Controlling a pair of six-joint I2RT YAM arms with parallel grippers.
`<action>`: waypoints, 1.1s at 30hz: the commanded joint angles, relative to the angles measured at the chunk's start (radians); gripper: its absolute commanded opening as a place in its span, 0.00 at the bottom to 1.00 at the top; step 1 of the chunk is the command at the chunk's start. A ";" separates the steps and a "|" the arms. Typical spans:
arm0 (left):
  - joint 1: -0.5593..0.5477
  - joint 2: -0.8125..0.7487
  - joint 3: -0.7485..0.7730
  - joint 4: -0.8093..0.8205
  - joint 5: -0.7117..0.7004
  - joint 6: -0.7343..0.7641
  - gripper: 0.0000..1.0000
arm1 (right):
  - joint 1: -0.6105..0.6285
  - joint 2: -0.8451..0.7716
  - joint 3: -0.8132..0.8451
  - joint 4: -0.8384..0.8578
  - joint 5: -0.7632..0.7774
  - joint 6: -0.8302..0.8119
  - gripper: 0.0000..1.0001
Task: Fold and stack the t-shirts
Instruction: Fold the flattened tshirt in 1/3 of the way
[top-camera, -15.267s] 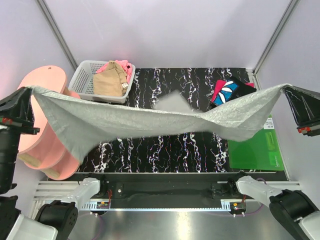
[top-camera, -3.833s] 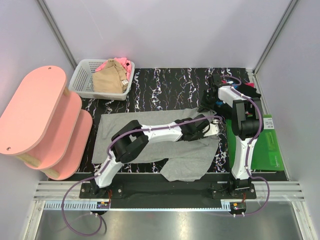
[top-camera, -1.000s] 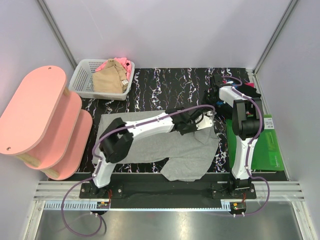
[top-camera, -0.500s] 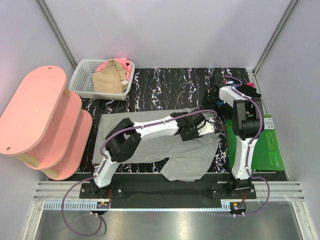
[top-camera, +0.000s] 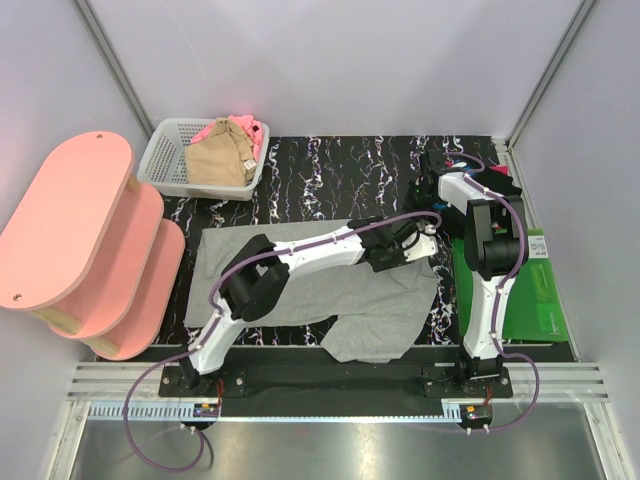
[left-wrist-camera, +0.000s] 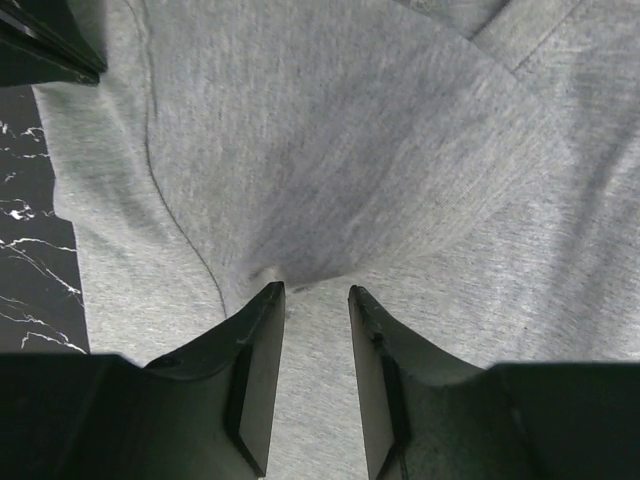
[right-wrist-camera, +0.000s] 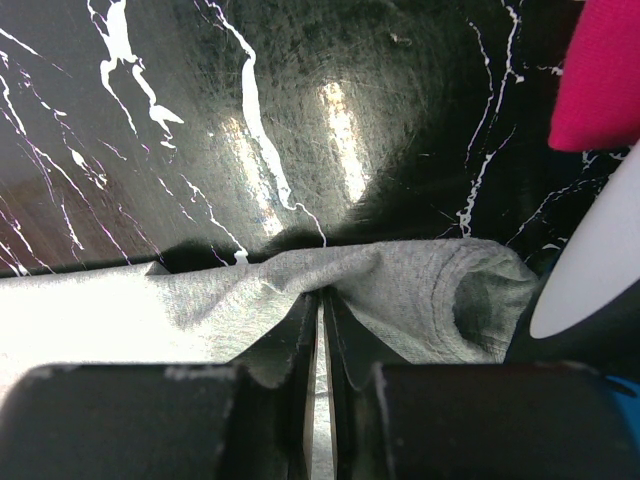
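The large light-grey t-shirt (top-camera: 370, 310) lies spread on the black marbled table. My left arm reaches across it, with my left gripper (top-camera: 412, 244) low over its right end. In the left wrist view the left gripper (left-wrist-camera: 317, 292) is open, its tips resting on the grey cloth (left-wrist-camera: 350, 150) at a small pucker. My right gripper (top-camera: 432, 212) is at the shirt's far right corner. In the right wrist view it (right-wrist-camera: 322, 300) is shut on a bunched edge of the grey t-shirt (right-wrist-camera: 420, 290). The black printed t-shirt (right-wrist-camera: 600, 70) lies just to the right, mostly hidden in the top view.
A white lattice basket (top-camera: 165, 160) at the back left holds a tan t-shirt (top-camera: 218, 160) and a pink t-shirt (top-camera: 240, 128). A pink tiered shelf (top-camera: 80, 230) stands at the left. A green board (top-camera: 525, 290) lies at the right, behind my right arm.
My left gripper has come down from holding the shirt up in the air to low over its right end. The cloth there lies a little flatter. The right arm has also come down.
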 joint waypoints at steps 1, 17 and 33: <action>0.007 0.023 0.050 0.019 -0.017 0.001 0.36 | 0.002 0.008 -0.035 -0.014 0.013 -0.010 0.13; 0.021 0.051 0.039 0.020 -0.017 0.010 0.30 | 0.002 0.008 -0.029 -0.016 0.022 -0.008 0.13; 0.048 0.056 0.062 0.020 -0.005 0.013 0.00 | 0.001 0.008 -0.030 -0.016 0.022 -0.007 0.13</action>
